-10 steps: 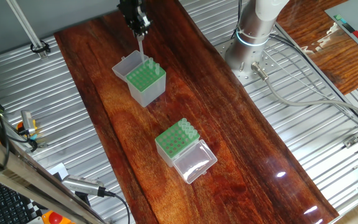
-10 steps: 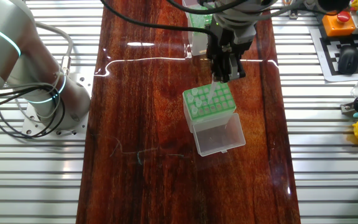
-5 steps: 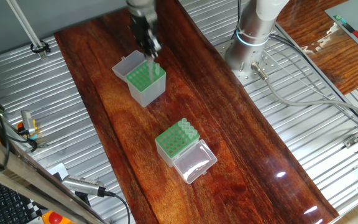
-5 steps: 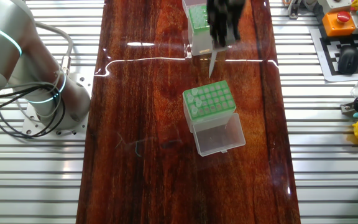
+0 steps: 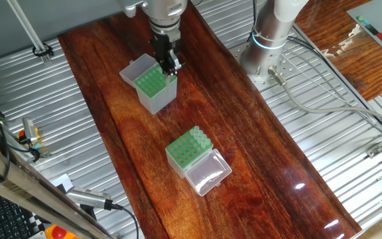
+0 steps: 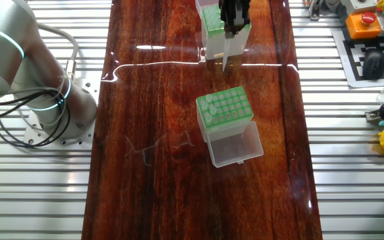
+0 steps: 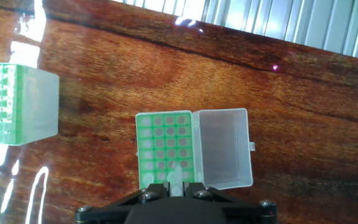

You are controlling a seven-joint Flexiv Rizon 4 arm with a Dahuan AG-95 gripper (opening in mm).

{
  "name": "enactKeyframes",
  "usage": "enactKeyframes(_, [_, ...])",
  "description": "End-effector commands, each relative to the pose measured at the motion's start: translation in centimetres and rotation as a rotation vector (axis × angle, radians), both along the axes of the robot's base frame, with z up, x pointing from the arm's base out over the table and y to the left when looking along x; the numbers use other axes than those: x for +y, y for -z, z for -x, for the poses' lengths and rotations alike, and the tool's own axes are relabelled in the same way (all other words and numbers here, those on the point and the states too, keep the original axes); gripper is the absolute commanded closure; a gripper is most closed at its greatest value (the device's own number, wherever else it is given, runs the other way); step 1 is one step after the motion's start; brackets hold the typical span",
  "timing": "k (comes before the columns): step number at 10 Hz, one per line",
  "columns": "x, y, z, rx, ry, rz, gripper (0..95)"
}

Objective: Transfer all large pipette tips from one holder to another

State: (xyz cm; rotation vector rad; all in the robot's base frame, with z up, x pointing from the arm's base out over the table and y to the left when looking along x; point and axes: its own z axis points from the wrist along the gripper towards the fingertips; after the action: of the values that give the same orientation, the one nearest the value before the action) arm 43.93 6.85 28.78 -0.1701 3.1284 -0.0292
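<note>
My gripper (image 5: 170, 64) is shut on one large pipette tip (image 6: 227, 53), a pale cone that points down over bare wood between the two boxes. The hand view shows the tip's collar (image 7: 176, 179) clamped between the black fingers (image 7: 151, 194). The taller grey-sided holder (image 5: 152, 86) (image 6: 227, 110) stands just below, its clear flap (image 6: 235, 143) lying open. Several tips (image 6: 209, 110) remain along one edge of it. The shorter holder (image 5: 184, 153) (image 7: 8, 102) carries several tips (image 5: 201, 137), and its big clear lid (image 5: 207, 174) lies open.
The arm's base (image 5: 270, 33) stands on ribbed metal at the table's side with cables (image 5: 323, 99) trailing off. A keyboard (image 6: 372, 60) and an orange button (image 6: 362, 20) sit past the opposite edge.
The gripper, still holding the tip, has travelled from above the taller holder's green plate toward the shorter lidded holder.
</note>
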Motion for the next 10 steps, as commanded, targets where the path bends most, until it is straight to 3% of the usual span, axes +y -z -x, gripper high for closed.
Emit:
enactKeyframes(1, [-0.1,0.0,0.1,0.012,-0.208,-0.103,95.0])
enactKeyframes(2, [2.6,-0.4,-0.1,0.016,-0.142,-0.093,95.0])
enactKeyframes(3, [3.7,-0.5,-0.2,0.016,-0.126,-0.088,95.0])
enactKeyframes(4, [7.4,-0.8,0.1,0.016,-0.066,-0.076,95.0])
enactKeyframes(5, [9.5,-1.0,0.5,0.012,-0.029,-0.062,95.0])
enactKeyframes(6, [10.6,-1.2,0.9,0.008,0.001,-0.064,95.0])
enactKeyframes(8, [11.1,-1.3,1.0,0.01,0.013,-0.05,95.0])
enactKeyframes(10, [11.1,-1.3,1.0,0.021,-0.087,-0.047,95.0])
